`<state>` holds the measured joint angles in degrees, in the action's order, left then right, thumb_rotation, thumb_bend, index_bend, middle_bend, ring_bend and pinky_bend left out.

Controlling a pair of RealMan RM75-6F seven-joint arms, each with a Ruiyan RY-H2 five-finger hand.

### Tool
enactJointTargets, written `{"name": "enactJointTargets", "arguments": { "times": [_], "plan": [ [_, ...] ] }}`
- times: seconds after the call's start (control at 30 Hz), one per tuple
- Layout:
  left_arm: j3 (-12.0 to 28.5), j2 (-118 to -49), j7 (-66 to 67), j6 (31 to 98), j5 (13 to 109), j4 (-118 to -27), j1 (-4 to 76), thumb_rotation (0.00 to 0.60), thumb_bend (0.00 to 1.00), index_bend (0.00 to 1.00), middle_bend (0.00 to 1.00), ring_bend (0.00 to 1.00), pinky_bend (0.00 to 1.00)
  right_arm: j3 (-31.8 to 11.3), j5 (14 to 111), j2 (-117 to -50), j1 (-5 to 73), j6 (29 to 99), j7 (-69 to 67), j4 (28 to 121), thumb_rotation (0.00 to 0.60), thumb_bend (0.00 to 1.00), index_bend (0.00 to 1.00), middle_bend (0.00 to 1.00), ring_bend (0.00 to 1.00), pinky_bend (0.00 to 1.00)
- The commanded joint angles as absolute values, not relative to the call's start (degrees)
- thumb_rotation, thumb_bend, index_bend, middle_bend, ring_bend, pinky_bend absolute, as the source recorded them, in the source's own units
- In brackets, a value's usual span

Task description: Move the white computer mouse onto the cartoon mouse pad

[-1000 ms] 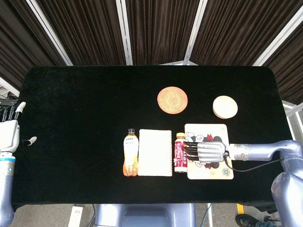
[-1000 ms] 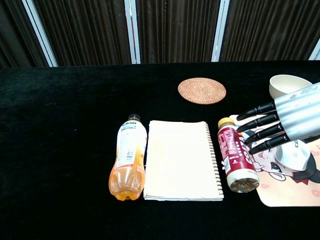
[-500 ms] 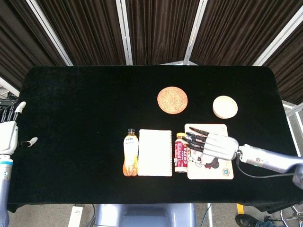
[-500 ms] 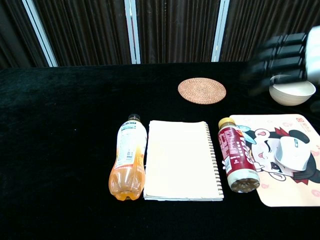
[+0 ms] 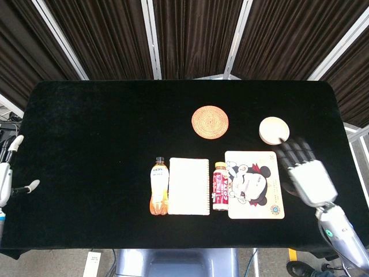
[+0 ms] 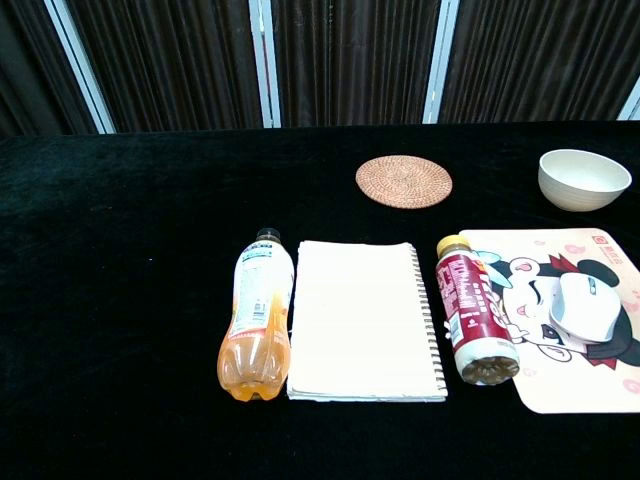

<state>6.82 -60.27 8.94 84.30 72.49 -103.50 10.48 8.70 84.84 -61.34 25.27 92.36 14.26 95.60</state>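
On the black desk (image 5: 104,127) in the head view, the cartoon mouse pad (image 5: 254,192) lies flat just right of a red-labelled bottle (image 5: 219,186), and the white computer mouse (image 5: 258,186) sits on its printed figure as a pale rounded shape, hard to tell from the artwork at this size. The right robot hand (image 5: 304,171) hangs off the pad's right edge, palm down, dark fingers spread and slightly blurred, holding nothing and touching neither mouse nor pad. At the far left edge the left robot hand (image 5: 8,176) shows only in part, fingers apart, gripping nothing. In the chest view, the mouse (image 6: 587,308) reads clearly: a smooth white oval with a scroll wheel near its far end, lying wholly on the pad (image 6: 560,375), over the cartoon character's dark hair. The bottle (image 6: 472,310) lies along the pad's left edge, beside a spiral notebook (image 6: 362,320). Neither robot hand appears in this view.
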Motion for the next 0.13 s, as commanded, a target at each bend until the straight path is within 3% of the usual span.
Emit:
{"name": "enactJointTargets", "arguments": {
  "times": [0.03,0.13],
  "plan": [
    [5.6,-59.7,7.5,85.7,74.6,-103.4,9.2,0.6,0.05,0.0,0.0,0.0,0.0,6.9,82.6,-62.9,20.1,96.1,11.9,95.9,0.6,0.0,0.04,0.0,0.0,0.0],
    [5.0,-59.5,6.5,87.0,76.6,-103.5,8.2,0.6,0.05,0.0,0.0,0.0,0.0,6.7,82.4,-64.3,17.0,97.8,8.6,94.1,0.6,0.0,0.04,0.0,0.0,0.0]
  ]
}}
